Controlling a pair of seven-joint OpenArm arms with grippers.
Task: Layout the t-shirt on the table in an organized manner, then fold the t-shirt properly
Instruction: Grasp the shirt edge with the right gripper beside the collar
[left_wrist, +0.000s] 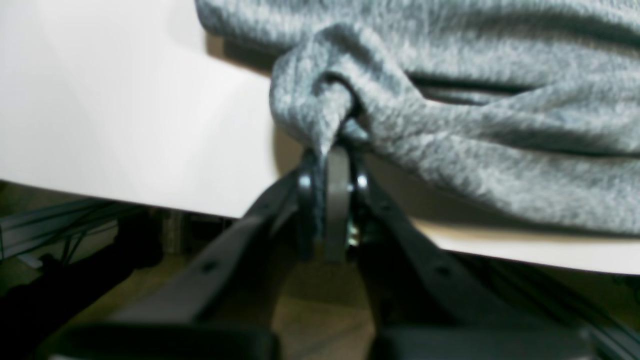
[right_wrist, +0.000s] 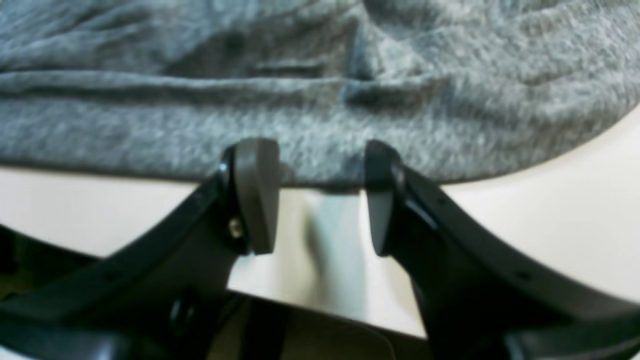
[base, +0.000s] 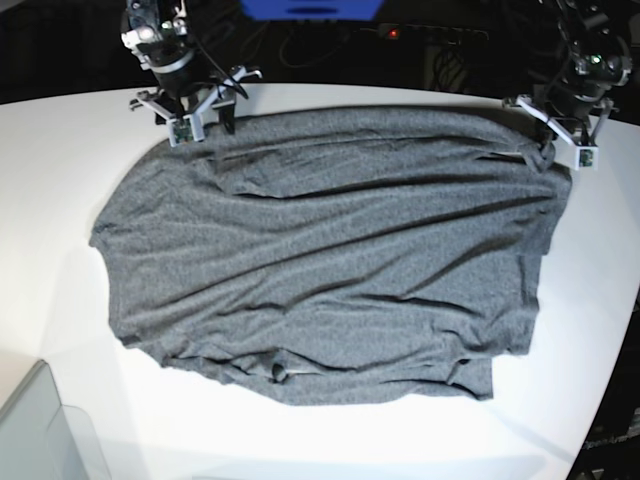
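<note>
The dark-grey t-shirt lies spread and wrinkled across the white table. My left gripper is shut on a pinched fold of the t-shirt near the table edge; in the base view this left gripper sits at the shirt's far right corner. My right gripper is open, with the hem of the t-shirt lying just at its fingertips and nothing between them. In the base view the right gripper stands at the shirt's far left corner.
A translucent grey bin corner sits at the near left of the table. The table's curved edge runs close behind both grippers, with dark equipment and cables beyond it. White tabletop shows around the shirt.
</note>
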